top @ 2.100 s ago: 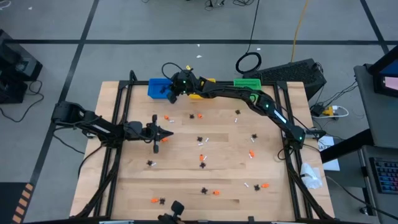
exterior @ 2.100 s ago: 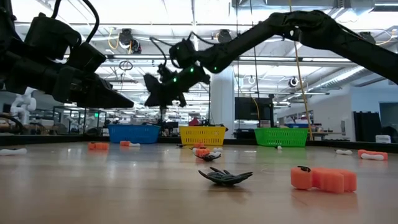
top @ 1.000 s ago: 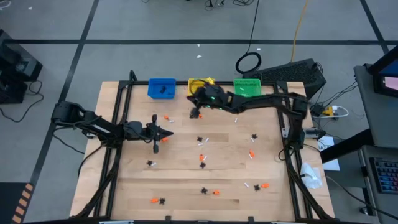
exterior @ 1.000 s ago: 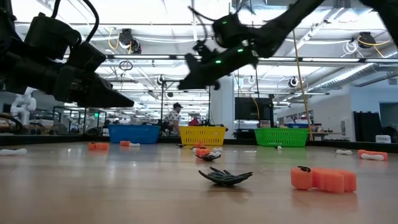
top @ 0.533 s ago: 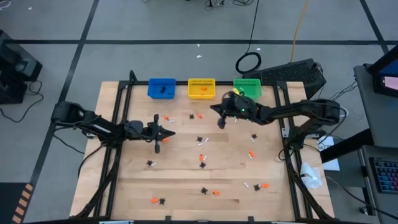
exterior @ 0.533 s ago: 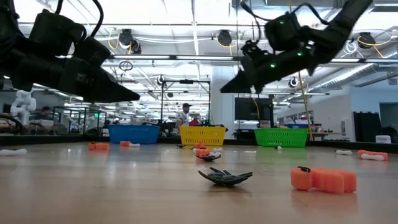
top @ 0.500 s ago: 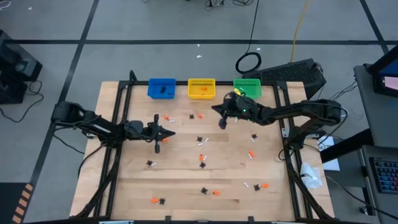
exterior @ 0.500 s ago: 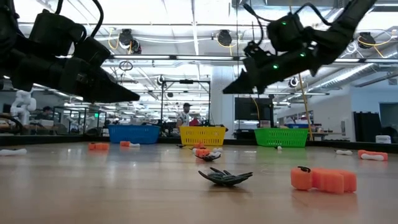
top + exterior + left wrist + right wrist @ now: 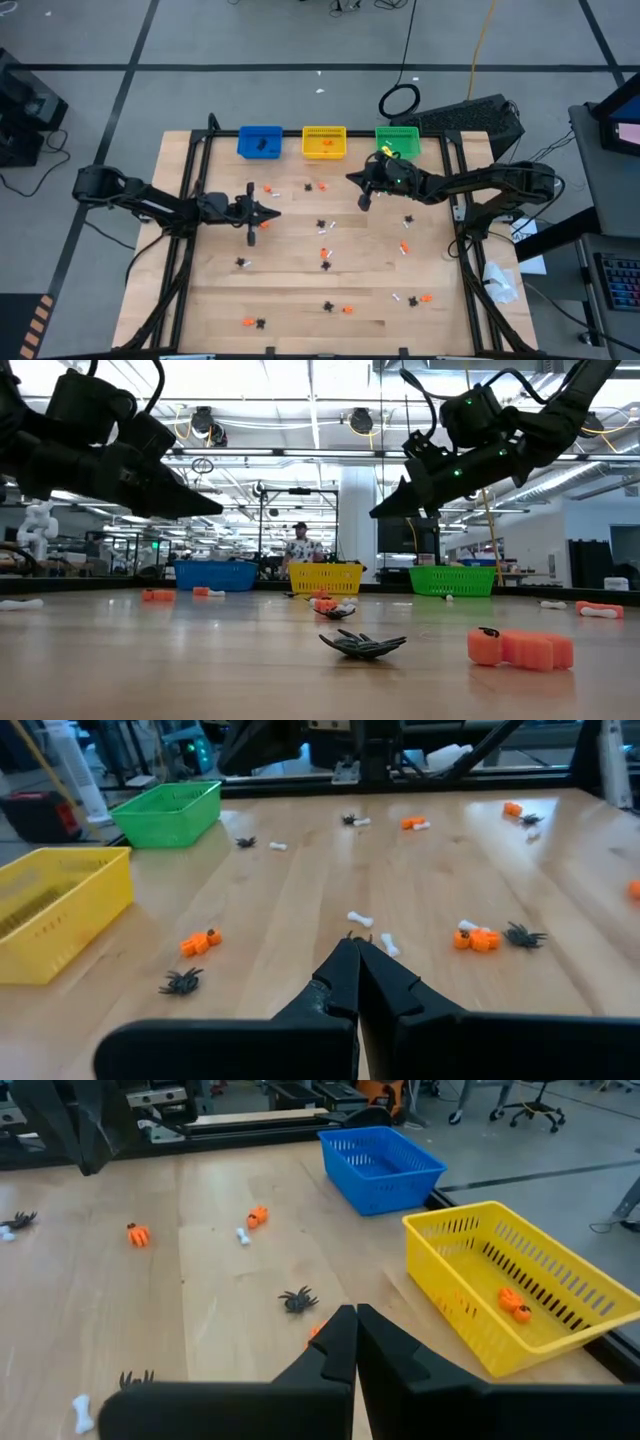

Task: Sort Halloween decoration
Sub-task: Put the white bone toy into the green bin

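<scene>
Your right gripper [image 9: 362, 203] has its two dark, tapered fingers pressed together to a point, with nothing pinched between them. It hangs above the worktop near the far edge, just in front of the green bin [image 9: 397, 138]. Your left gripper [image 9: 251, 236] is also pressed together and empty, held over the left half of the worktop, its tips close to an orange trinket [image 9: 264, 224].

The Halloween decoration lies scattered across the pale, smooth wooden worktop [image 9: 290, 300]: small black spidery pieces [image 9: 322, 224], chunky orange pieces [image 9: 404, 247] and little white bone-shaped bits [image 9: 382, 182]. More of them sit near the front edge, among them a black spider [image 9: 259, 323] and an orange bit [image 9: 426, 297].

Along the far edge stand three rectangular plastic bins with slotted, basket-like walls: a blue bin [image 9: 259, 141], a yellow bin [image 9: 324, 142] and the green one. In the right wrist view you can see two orange pieces [image 9: 515, 1303] lying in the yellow bin. From above, something dark shows inside the blue bin.

In the low view, a flattened black spider [image 9: 362, 644] lies just left of a blocky orange piece [image 9: 520, 647].
</scene>
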`<state>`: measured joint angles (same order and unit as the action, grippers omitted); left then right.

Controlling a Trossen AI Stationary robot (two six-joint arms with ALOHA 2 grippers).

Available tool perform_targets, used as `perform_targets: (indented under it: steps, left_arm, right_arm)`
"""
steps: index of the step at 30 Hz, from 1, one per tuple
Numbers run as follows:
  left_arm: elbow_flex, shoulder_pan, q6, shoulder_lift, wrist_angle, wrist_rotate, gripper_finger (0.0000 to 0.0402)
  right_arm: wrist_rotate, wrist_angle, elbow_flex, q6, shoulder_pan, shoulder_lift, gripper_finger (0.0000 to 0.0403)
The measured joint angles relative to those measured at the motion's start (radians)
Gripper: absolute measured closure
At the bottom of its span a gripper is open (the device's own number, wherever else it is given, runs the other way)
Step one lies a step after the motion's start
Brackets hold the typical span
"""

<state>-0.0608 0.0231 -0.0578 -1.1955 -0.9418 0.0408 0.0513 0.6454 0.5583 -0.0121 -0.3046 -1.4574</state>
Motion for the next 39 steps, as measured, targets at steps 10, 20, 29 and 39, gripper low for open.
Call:
perform_targets:
  steps: [10, 20, 29, 39]
  left_arm:
    - [-0.009, 0.0, 0.0, 0.199, 0.148, -0.064, 0.0402]
    - [-0.058, 0.0, 0.026, 0.421, 0.502, -0.064, 0.0402]
    - [-0.212, 0.0, 0.028, 0.488, 0.883, -0.055, 0.0402]
    - [-0.237, 0.0, 0.088, 0.477, 0.97, -0.035, 0.0402]
  right_arm:
    - [0.0, 0.004, 0.0, -0.011, 0.0, 0.0, 0.0403]
    - [0.0, -0.008, 0.0, -0.054, 0.0, -0.001, 0.0403]
    - [-0.001, -0.014, 0.0, -0.053, 0.0, -0.001, 0.0403]
    - [-0.001, -0.047, 0.0, -0.052, 0.0, -0.001, 0.0403]
